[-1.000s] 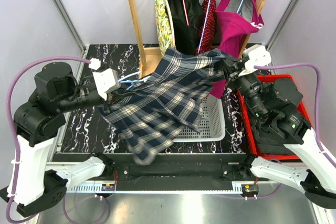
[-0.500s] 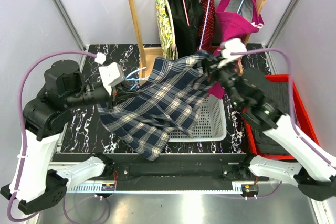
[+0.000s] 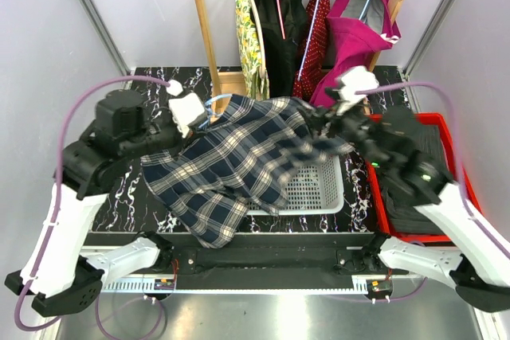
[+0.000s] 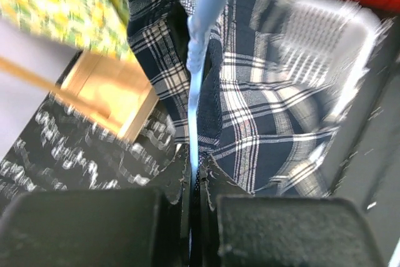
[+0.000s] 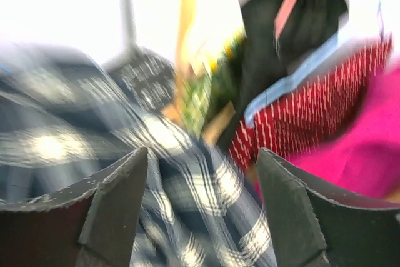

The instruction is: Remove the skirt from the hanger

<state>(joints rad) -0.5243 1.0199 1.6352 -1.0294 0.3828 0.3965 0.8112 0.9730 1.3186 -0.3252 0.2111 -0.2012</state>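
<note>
The navy plaid skirt [image 3: 239, 157] lies spread from the left of the table over the white basket [image 3: 323, 189], still hanging from the pale blue hanger [image 3: 209, 107]. My left gripper [image 3: 194, 121] is shut on the hanger's thin bar [image 4: 194, 92], with the skirt [image 4: 262, 110] draped just past it. My right gripper [image 3: 320, 123] hovers over the skirt's right edge with its jaws opening and the cloth coming free from between them. In the blurred right wrist view, the plaid cloth [image 5: 169, 173] falls away below the open gripper [image 5: 203, 161].
A wooden rack [image 3: 205, 37] at the back carries several hung garments: floral, black, red dotted and magenta [image 3: 358, 33]. A red bin [image 3: 450, 129] with dark clothes stands at the right. The black marble tabletop [image 3: 119, 189] shows at the left.
My right gripper has opened and let go of the skirt, whose right edge is falling above the basket. My left gripper has lowered the hanger a little.
</note>
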